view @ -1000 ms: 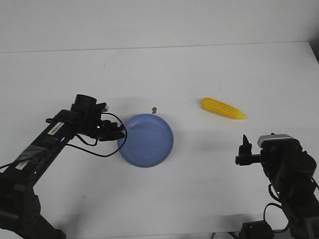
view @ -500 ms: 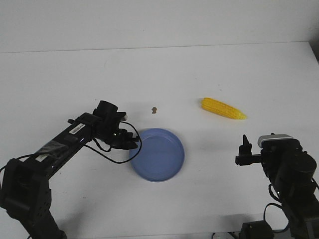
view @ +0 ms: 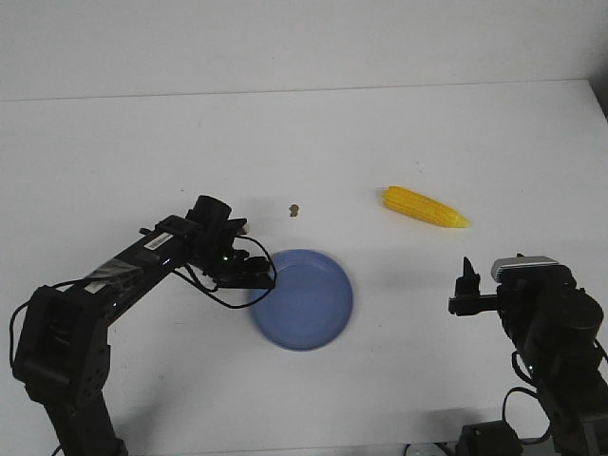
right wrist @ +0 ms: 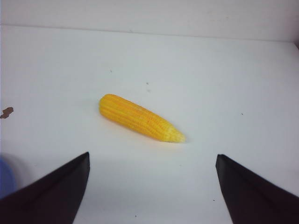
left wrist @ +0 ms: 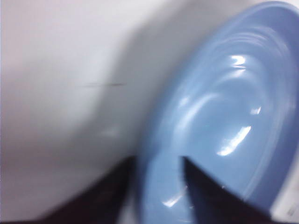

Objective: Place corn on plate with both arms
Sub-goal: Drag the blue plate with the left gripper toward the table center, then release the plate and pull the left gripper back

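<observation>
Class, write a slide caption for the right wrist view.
Open right gripper faces the corn lying on the table.

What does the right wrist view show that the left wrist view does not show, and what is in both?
Only the right wrist view shows the corn lying on the table, a small brown speck, and the widely open right gripper. Only the left wrist view shows the left gripper, its fingers either side of the plate rim. Both share the plate, barely visible in the right view.
</observation>
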